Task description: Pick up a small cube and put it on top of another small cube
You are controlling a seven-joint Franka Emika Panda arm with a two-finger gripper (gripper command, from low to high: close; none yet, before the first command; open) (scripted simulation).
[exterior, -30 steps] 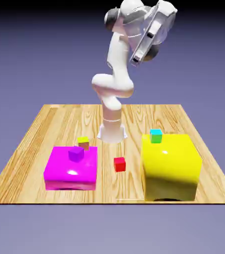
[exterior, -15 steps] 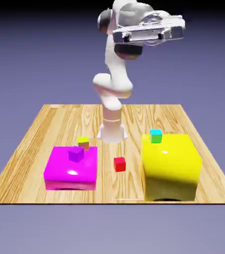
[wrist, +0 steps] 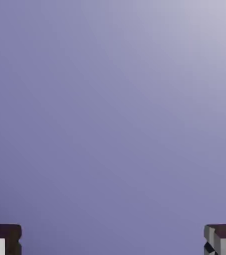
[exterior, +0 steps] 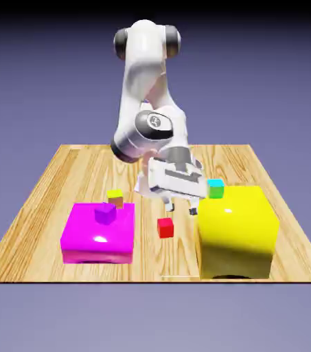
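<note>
Gripper (exterior: 181,206) hangs just above the table (exterior: 48,199), jaws spread wide and empty, likely readying a grab; red cube (exterior: 165,227) sits on bare wood between magenta block (exterior: 97,237) and yellow block (exterior: 237,227), just below the fingers.

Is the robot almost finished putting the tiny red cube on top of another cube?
Not yet. Nothing is stacked: the tiny bright-red cube sits on the wooden table between the big magenta block and the big yellow block. The claw is open and empty, just above the red cube. Grabbing, lifting and stacking are all left.
</note>
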